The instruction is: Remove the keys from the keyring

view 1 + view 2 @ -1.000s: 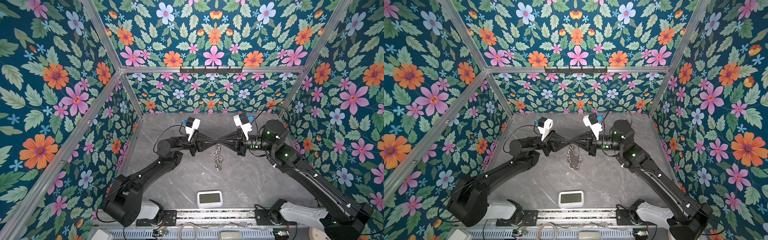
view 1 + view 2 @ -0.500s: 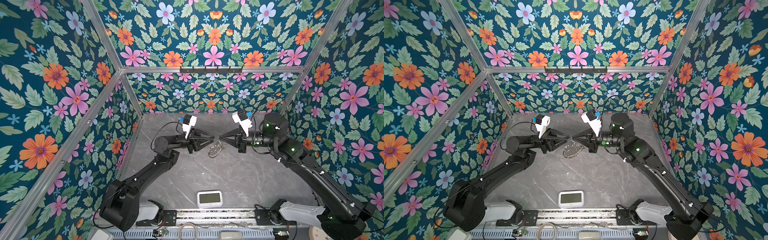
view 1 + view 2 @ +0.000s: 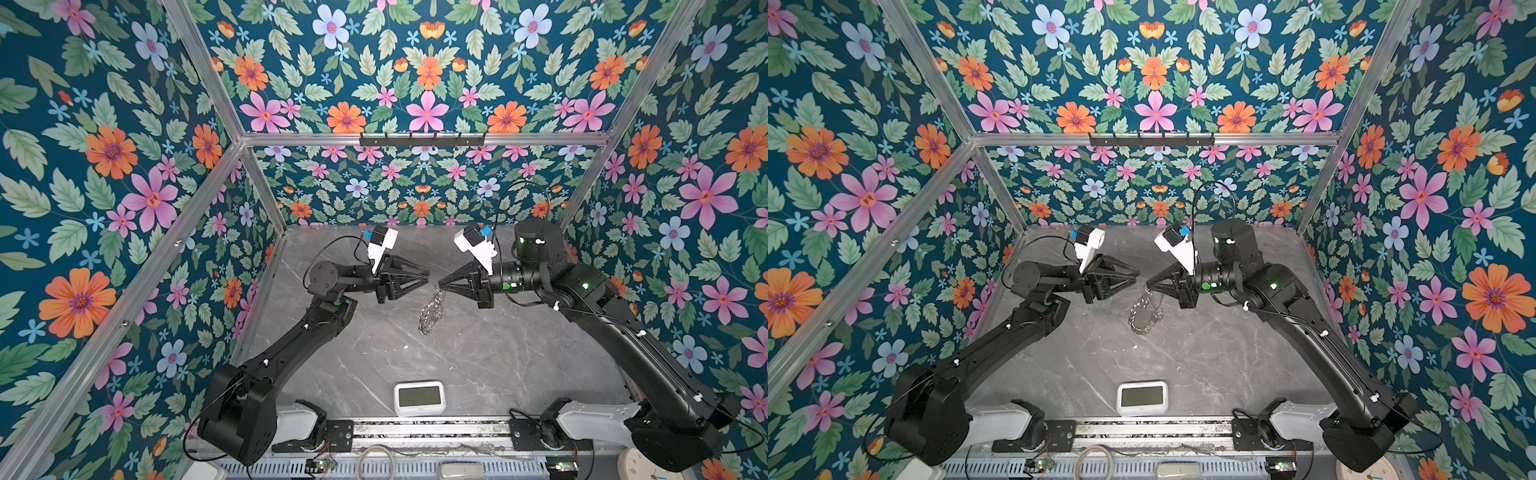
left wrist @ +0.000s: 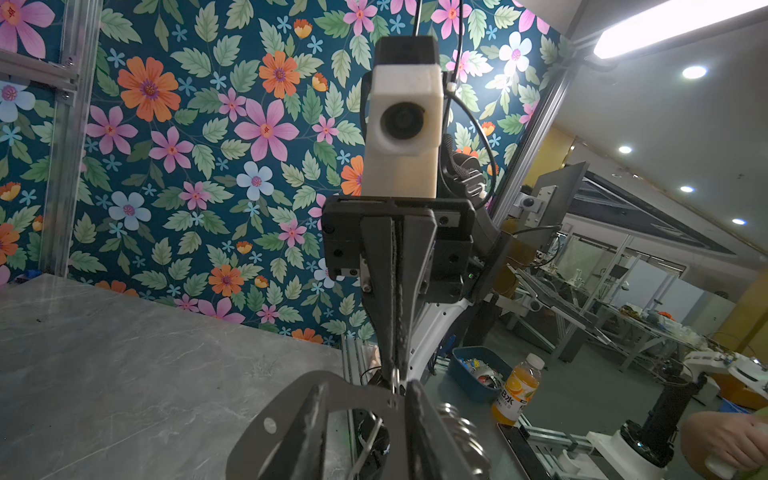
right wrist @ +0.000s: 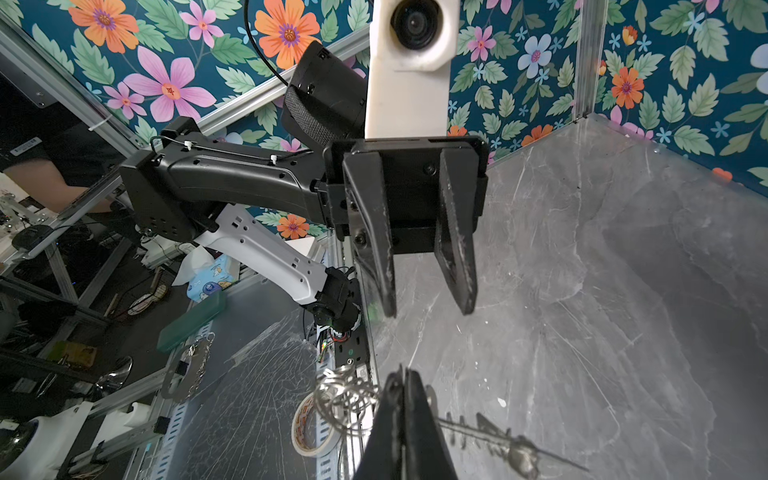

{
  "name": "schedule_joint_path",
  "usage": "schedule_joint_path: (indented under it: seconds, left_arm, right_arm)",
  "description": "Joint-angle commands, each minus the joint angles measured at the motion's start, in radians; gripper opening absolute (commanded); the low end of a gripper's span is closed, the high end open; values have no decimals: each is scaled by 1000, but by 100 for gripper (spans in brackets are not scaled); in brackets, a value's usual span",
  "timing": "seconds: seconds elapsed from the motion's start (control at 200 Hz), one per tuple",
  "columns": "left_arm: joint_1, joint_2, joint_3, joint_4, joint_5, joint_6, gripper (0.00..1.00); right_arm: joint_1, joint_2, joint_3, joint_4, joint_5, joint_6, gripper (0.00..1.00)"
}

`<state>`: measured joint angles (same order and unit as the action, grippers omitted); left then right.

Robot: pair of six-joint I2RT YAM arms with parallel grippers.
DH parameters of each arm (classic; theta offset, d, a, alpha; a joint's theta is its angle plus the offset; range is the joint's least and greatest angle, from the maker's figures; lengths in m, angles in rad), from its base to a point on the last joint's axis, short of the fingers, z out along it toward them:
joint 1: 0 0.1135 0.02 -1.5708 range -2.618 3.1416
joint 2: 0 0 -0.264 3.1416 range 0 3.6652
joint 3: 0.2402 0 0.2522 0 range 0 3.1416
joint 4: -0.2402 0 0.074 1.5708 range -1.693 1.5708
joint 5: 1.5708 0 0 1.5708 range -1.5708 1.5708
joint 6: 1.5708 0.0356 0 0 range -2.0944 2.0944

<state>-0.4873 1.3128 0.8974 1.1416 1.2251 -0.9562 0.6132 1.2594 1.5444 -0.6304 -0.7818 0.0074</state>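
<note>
Pinches the keyring [image 3: 430, 313] by its top end in the right gripper [image 3: 440, 286], fingers together on it, dangling over the middle of the table [image 3: 478, 353] toward the back edge, with left gripper [image 3: 426, 277] fingers apart, empty, just beside.

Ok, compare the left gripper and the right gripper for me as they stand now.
The left gripper stands open, its jaws apart; the right gripper is shut. The left gripper holds nothing, while the right gripper pinches the keyring, which hangs below it. Shared: both are black, raised over the grey table, tips facing each other.
</note>
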Motion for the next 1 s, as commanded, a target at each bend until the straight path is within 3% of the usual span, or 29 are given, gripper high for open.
schedule_joint_path:
  seconds: [0.0,0.3,0.64,0.995]
  left_arm:
    - [0,12,-2,102,22,-72,35]
    - [-10,40,13,123,34,-107,32]
    - [-14,35,16,55,34,-53,16]
    - [-17,43,23,17,30,-24,17]
  right_arm:
    - [1,9,18,20,-1,-15,0]
    - [2,42,54,28,16,-17,0]
    - [-4,74,83,32,34,-20,0]
    - [-6,98,94,51,27,-9,0]
